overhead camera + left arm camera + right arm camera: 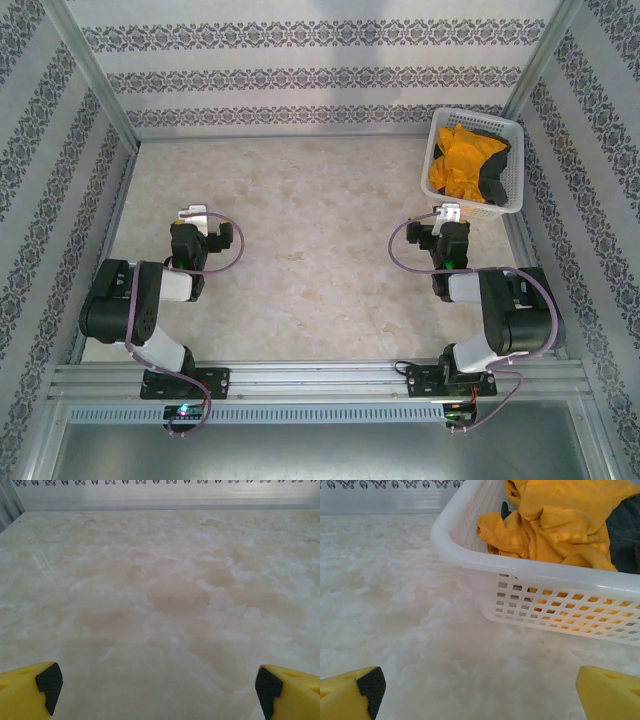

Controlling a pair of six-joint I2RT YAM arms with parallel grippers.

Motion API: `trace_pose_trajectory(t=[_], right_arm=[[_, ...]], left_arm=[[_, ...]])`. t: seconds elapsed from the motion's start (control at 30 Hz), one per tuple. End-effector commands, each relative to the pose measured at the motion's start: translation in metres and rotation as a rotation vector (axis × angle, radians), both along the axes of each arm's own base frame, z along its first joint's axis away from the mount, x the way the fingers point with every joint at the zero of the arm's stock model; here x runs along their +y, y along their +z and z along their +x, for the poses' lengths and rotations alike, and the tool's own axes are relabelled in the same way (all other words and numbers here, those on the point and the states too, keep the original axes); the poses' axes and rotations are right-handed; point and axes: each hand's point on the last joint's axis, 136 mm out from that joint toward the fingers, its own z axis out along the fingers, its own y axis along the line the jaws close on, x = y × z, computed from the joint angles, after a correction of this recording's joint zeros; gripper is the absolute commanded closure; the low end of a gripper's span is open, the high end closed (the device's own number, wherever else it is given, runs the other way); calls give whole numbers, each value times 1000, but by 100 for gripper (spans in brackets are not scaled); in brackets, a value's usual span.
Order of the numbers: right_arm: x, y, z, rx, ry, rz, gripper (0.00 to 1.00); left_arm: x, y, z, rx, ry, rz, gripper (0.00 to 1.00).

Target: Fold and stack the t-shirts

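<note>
Two t-shirts lie crumpled in a white lattice basket (513,165) at the back right. The orange-yellow t-shirt (462,162) (560,517) is on top, and the charcoal grey t-shirt (494,178) (626,532) shows beside it at the right. My right gripper (450,213) (480,692) stands open just in front of the basket's near left corner, nothing between its yellow fingers (607,692). Over at the left of the table, my left gripper (192,215) (157,690) is open above bare marble, far from the basket.
The basket's rim (470,555) rises close ahead of the right gripper. Patterned walls enclose the marble table (310,250) on three sides, and a metal rail (320,380) runs along the near edge by the arm bases.
</note>
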Motion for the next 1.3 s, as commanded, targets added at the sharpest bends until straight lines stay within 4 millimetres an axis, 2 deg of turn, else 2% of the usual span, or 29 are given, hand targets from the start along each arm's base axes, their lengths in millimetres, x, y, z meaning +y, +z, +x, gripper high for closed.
trace_pose_trajectory(t=[0.0,0.67,0.73,0.83,0.9,0.93,1.0,1.07,1.13,1.2,1.27], right_arm=[[1,13,7,-45,14,5,2],[1,17,7,-59,11,6,2],[0,32,4,-77,-14,-19,2],[5,71,-4,-89,-64,-104,2],[13,131,-6,-205,-88,-61,2],[11,160,-5,-229,-137,1,2],[11,184,-4,-111,-151,174,2],[0,198,4,-84,-217,412,2],[-6,202,26,-62,-154,562,2],[-24,207,34,20,-280,476,4],[-41,207,45,105,-377,400,7]], left_arm=[[5,2,-1,-2,13,15,0],[6,3,-2,-11,16,17,0],[8,16,-8,-50,46,31,0],[2,61,-17,-64,100,123,0],[-8,116,-18,-149,115,172,0],[-6,139,-19,-169,163,164,0],[-3,164,-22,-53,201,80,0],[11,187,-26,-59,336,-108,0],[7,186,-6,-85,237,-444,0],[5,186,9,-38,233,-586,2],[-18,189,24,53,170,-548,0]])
